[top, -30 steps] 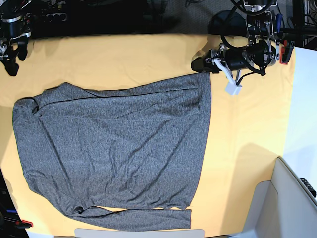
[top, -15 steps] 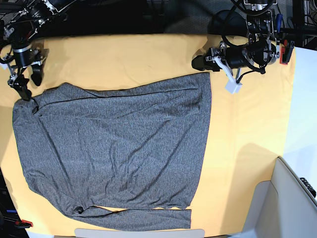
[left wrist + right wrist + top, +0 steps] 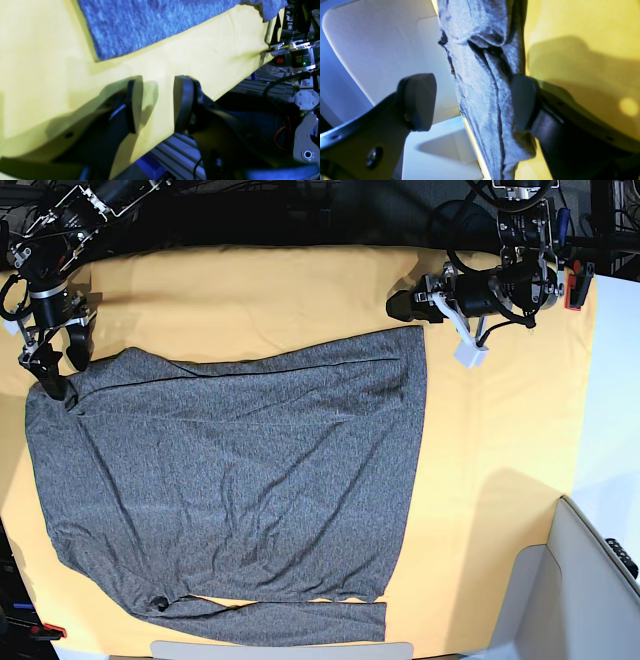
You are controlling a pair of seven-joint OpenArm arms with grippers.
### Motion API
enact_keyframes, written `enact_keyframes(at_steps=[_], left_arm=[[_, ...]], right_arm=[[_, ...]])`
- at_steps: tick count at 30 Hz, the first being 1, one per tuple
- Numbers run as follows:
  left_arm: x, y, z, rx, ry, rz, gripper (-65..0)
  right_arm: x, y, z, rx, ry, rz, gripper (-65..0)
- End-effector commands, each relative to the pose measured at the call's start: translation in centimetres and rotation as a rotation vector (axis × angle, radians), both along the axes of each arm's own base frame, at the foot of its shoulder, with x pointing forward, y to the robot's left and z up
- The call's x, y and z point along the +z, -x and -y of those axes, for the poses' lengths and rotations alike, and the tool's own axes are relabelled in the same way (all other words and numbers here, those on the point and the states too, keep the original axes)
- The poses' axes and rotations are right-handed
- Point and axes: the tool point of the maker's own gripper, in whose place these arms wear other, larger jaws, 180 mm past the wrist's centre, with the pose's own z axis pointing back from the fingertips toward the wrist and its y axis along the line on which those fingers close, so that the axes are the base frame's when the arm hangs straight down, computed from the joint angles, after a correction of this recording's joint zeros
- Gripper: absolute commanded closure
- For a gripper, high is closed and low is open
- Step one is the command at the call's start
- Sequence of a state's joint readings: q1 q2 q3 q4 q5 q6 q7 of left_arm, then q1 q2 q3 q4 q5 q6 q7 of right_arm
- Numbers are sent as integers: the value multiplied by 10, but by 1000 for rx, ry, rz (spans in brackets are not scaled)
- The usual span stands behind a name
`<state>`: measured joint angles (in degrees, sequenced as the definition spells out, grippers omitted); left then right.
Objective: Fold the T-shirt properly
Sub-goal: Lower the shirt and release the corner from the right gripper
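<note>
The charcoal-grey T-shirt (image 3: 240,480) lies spread flat on the yellow table cloth (image 3: 500,440), with one long sleeve folded along its near edge. My right gripper (image 3: 62,368) is open at the shirt's far-left shoulder corner. In the right wrist view its fingers (image 3: 523,105) straddle a bunched fold of the shirt (image 3: 482,100). My left gripper (image 3: 398,308) is open and empty just beyond the shirt's far-right corner. In the left wrist view it (image 3: 157,105) hovers over bare cloth, with the shirt corner (image 3: 140,22) ahead of it.
A white bin or panel (image 3: 590,580) stands at the near right, and another white edge (image 3: 280,648) at the near middle. A white panel (image 3: 382,45) shows beside the right gripper. The table's far edge (image 3: 225,90) runs right beside the left gripper.
My right gripper has come down from the far-left table corner onto the shirt's shoulder corner. The left gripper has barely moved.
</note>
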<state>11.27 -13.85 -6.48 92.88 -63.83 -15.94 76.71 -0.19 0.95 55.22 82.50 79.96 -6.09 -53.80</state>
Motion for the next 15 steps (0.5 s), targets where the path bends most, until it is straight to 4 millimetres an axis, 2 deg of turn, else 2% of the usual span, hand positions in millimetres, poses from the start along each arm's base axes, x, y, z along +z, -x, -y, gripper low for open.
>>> enact_keyframes(at_steps=[1, 9, 12, 15], left_arm=[[7, -3, 0, -9, 8, 21, -204], [7, -4, -1, -10, 5, 22, -204], [7, -4, -1, -10, 5, 22, -204], [8, -3, -2, -12, 3, 21, -204]], right_arm=[[7, 1, -1, 12, 14, 8, -464], [38, 0, 2, 55, 177, 88, -464], [39, -3, -4, 87, 199, 100, -464], [34, 2, -6, 92, 198, 81, -464]])
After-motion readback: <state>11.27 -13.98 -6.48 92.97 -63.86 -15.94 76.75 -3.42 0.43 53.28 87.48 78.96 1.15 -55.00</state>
